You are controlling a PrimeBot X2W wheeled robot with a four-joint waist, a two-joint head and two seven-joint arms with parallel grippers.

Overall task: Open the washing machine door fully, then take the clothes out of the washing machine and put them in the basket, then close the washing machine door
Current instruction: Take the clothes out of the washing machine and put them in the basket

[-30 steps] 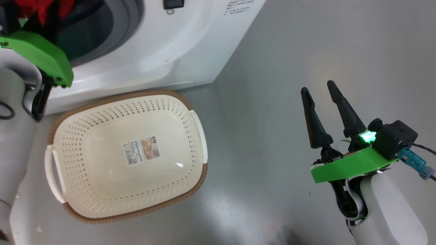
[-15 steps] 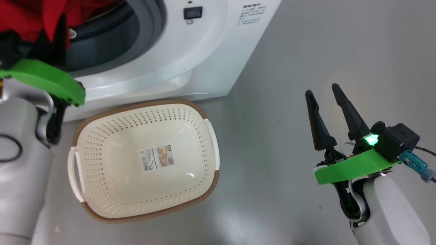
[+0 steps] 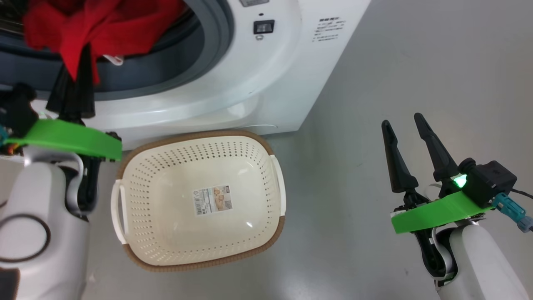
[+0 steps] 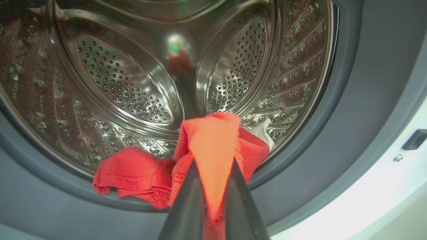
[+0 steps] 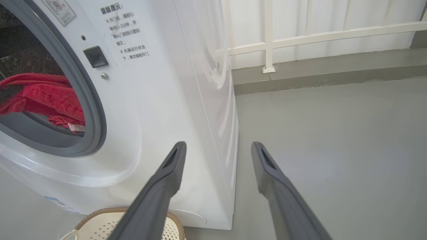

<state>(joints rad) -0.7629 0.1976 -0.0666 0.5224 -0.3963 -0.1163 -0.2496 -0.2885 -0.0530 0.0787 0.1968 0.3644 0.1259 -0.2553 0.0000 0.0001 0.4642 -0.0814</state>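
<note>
**Q:** Where is the bright red fabric garment (image 3: 100, 25)?

**A:** At the mouth of the white front-loading washing machine (image 3: 270, 79), clamped in the closed left gripper (image 4: 213, 165).

**Q:** Which way lies the cream perforated plastic basket (image 3: 200, 134)?

**A:** Directly below that gripper, slightly rightward, on the grey floor (image 3: 374, 62). The right gripper (image 3: 401, 120), spread and empty, is well apart.

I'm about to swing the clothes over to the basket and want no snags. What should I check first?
1. Grip: left gripper shut on clothes: ok.
2. Snags: clothes free of washer: not ok, a fold lies on the gasket.
3. Target: basket empty, upright, before washer: ok.
4. Other arm: right gripper open, apart from basket: ok.
5. Load: all clothes gripped: cannot tell.
</note>
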